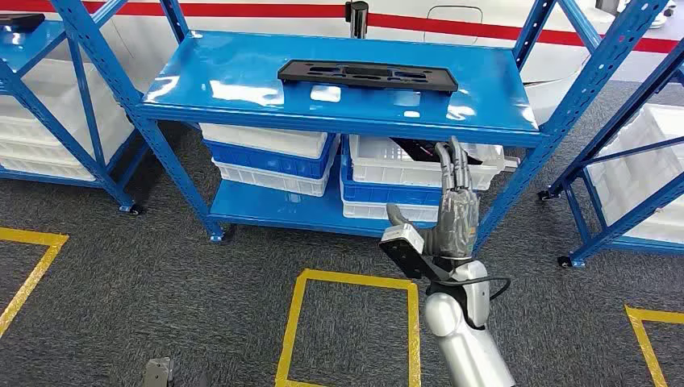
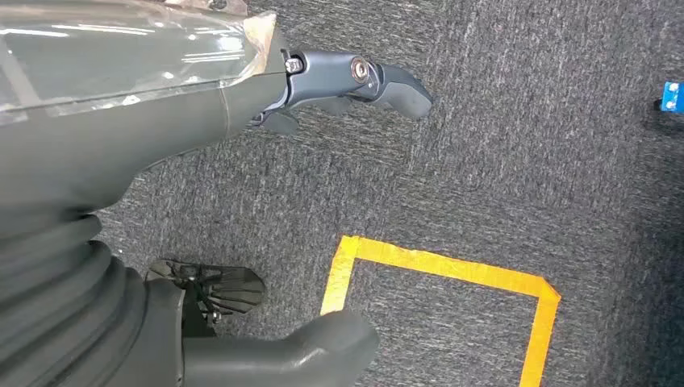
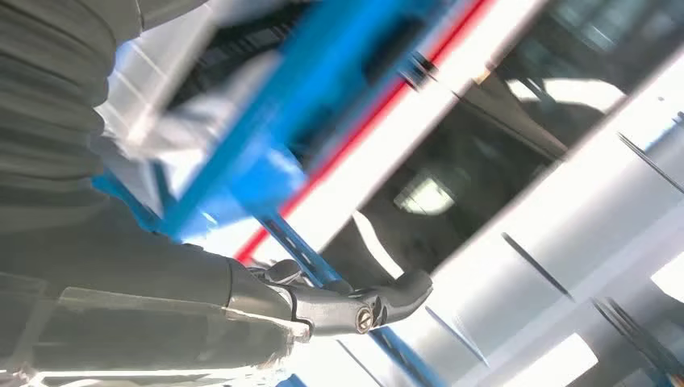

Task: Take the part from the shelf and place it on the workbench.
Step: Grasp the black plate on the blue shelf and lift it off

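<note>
A flat black part [image 1: 368, 75] with cut-outs lies on the top board of the blue shelf [image 1: 242, 97]. My right hand [image 1: 452, 210] is raised in front of the shelf, below and to the right of the part. Its fingers are straight and close together, and it holds nothing. In the right wrist view a finger [image 3: 355, 302] reaches out past blurred blue shelf bars [image 3: 266, 137]. My left hand [image 2: 242, 105] hangs low over the grey carpet, its fingers [image 2: 387, 85] spread with nothing in them.
White and blue crates [image 1: 274, 157] fill the lower shelf board. More blue racks stand at the left [image 1: 48, 97] and right [image 1: 629, 145]. Yellow tape squares [image 1: 355, 322] mark the carpet in front of the shelf.
</note>
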